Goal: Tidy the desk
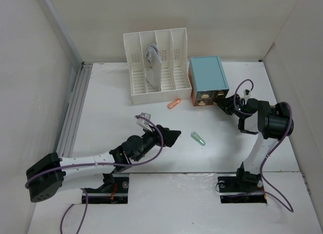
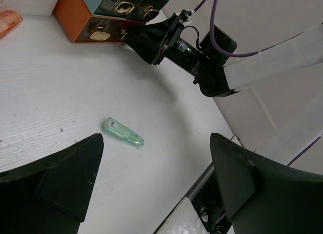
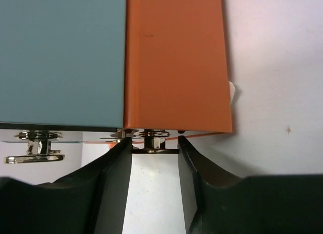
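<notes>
Right claw, upper right of the overhead frame, is straddling a drawer handle, half-open and gripping it, likely next pulling straight back.

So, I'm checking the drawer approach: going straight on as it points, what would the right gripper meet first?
Most likely the small brass handle on the teal-and-orange drawer box, which sits between the right gripper's fingers; exact depth is unclear.
</notes>
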Motion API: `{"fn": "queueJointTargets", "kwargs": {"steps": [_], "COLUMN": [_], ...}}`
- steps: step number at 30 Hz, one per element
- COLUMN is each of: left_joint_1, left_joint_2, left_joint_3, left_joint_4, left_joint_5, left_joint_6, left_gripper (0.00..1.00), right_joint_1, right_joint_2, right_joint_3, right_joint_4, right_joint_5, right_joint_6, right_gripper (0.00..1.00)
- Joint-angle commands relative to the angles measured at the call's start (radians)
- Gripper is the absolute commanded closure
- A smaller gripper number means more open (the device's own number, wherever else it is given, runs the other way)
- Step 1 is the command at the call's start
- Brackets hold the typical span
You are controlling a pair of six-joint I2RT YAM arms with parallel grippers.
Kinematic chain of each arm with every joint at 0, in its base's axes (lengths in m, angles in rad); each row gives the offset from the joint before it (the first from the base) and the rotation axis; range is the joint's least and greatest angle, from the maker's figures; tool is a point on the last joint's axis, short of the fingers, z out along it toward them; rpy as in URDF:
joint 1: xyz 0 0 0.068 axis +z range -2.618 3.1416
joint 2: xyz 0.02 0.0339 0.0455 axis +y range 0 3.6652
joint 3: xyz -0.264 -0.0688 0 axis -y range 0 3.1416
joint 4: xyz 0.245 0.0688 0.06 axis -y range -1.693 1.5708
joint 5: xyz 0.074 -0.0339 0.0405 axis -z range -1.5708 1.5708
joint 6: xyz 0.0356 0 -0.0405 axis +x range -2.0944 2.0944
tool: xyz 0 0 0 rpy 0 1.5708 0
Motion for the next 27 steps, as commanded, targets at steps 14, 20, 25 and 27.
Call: {"fn": "queueJointTargets", "kwargs": {"steps": [14, 20, 25, 27], "left_joint_1": [0.003, 0.003, 0.003, 0.003], "left_joint_2": [-0.083, -0.092, -0.112, -0.112], "left_joint_3": [-0.029, -0.038, -0.047, -0.047], "left_joint_4": [-0.006, -0.015, -0.006, -0.006], "left_joint_5": [-0.031, -0.031, -0.031, -0.031], "left_joint_6": [-0.003, 0.006, 0.006, 0.006], "left_gripper": [0.16, 0.16, 0.16, 0.16], "right_joint_1": [0.009, -0.009, -0.009, -0.009], "right_joint_2": [-0.136, -0.284, -0.365, -0.365], "right_joint_3": [-0.072, -0.133, -0.133, -0.133], "right_joint_4": [-0.057, -0.293, -0.395, -0.419], "right_joint_5": [-0.063, -0.106, -0.118, -0.127], "right_joint_6": [-0.161, -0.282, -0.332, -0.332], "right_gripper": [0.68, 0.68, 0.60, 0.41]}}
